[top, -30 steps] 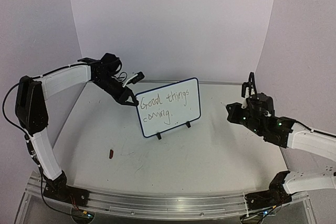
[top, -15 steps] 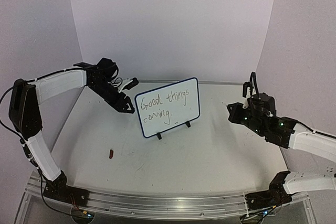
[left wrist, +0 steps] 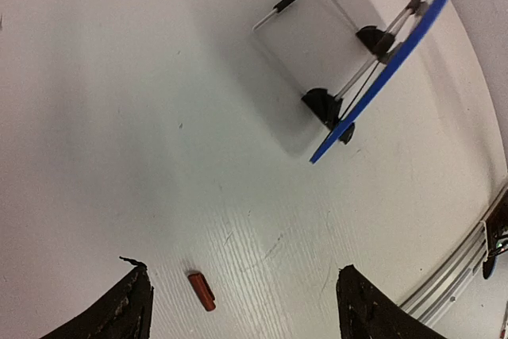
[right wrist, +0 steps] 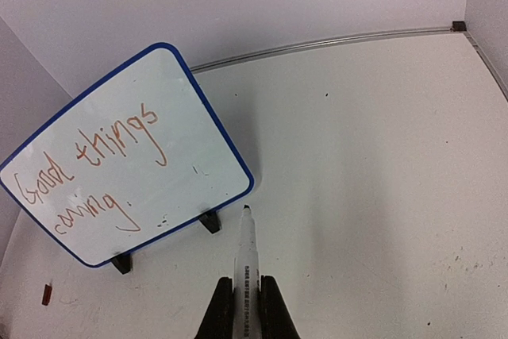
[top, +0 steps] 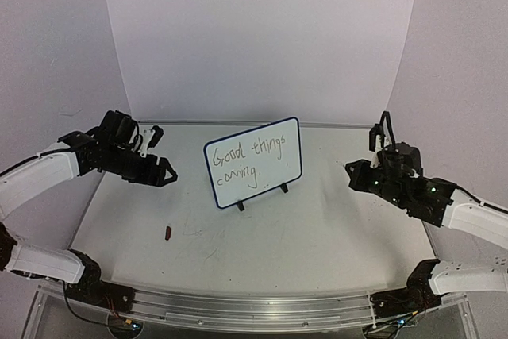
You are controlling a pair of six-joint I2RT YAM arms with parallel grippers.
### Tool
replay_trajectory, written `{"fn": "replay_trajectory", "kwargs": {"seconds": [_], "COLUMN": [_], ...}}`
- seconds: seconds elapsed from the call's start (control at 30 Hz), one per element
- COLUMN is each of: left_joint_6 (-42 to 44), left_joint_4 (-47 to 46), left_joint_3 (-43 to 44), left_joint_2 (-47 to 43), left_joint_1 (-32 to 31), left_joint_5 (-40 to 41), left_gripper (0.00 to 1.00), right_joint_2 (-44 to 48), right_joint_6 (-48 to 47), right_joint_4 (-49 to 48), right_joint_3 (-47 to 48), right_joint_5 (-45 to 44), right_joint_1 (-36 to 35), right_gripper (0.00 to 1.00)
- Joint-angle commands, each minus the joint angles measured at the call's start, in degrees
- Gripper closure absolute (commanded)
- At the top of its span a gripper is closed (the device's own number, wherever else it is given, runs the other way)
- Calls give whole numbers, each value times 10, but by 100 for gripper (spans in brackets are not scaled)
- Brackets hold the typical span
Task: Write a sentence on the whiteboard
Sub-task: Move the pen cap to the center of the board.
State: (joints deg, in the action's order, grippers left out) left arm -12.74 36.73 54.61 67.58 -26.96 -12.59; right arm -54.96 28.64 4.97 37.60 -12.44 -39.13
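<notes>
Left arm has swung back from the whiteboard; left fingers now hang spread and empty over the tabletop, near a small red piece. Board stands on its feet mid-tabletop. Left wrist view catches only its blue back edge. Right wrist view shows the sentence "Good things coming." and right fingers pinching a marker, tip toward the board.

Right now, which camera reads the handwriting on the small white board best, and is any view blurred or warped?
Right wrist: sharp and glare-free, the sentence on the small blue-rimmed whiteboard reads clearly. Top external: softer and grainy, letters thin but legible. Left wrist: wide-angle bending, board edge-on, no writing visible, soft shadow beneath it.
</notes>
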Motion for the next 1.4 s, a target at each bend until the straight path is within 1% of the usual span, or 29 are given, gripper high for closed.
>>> {"fn": "replay_trajectory", "kwargs": {"seconds": [0.0,0.1,0.17,0.3,0.43,0.57,0.8,1.1,1.37], "left_joint_6": [-169,-233,-258,-278,-287,-296,-302,-297,-312], "left_joint_4": [-66,-114,-127,-143,-172,-187,-204,-214,-237], "left_joint_3": [-103,-164,-191,-222,-241,-252,-267,-266,-266], "left_joint_2": [-38,-49,-48,-45,-29,-8,10,54,74], "left_joint_1": [0,0,0,0,0,-1,-1,-9,-35], "left_joint_5": [16,-1,-4,-5,-29,-43,-64,-86,-81], "left_gripper": [21,21,22,22,22,22,22,22,22], "right_joint_2": [14,14,13,19,34,57,90,130,149], "right_joint_6": [29,43,50,63,82,127,167,140,142], "right_joint_4": [14,14,14,13,10,11,12,15,20], "right_joint_3": [-4,-10,-12,-17,-29,-48,-78,-91,-100], "right_joint_5": [37,62,82,113,132,130,132,134,125], "right_joint_1": [1,1,1,1,1,1,1,1,1], "right_gripper": [100,100,100,100,100,100,100,100,100]}}
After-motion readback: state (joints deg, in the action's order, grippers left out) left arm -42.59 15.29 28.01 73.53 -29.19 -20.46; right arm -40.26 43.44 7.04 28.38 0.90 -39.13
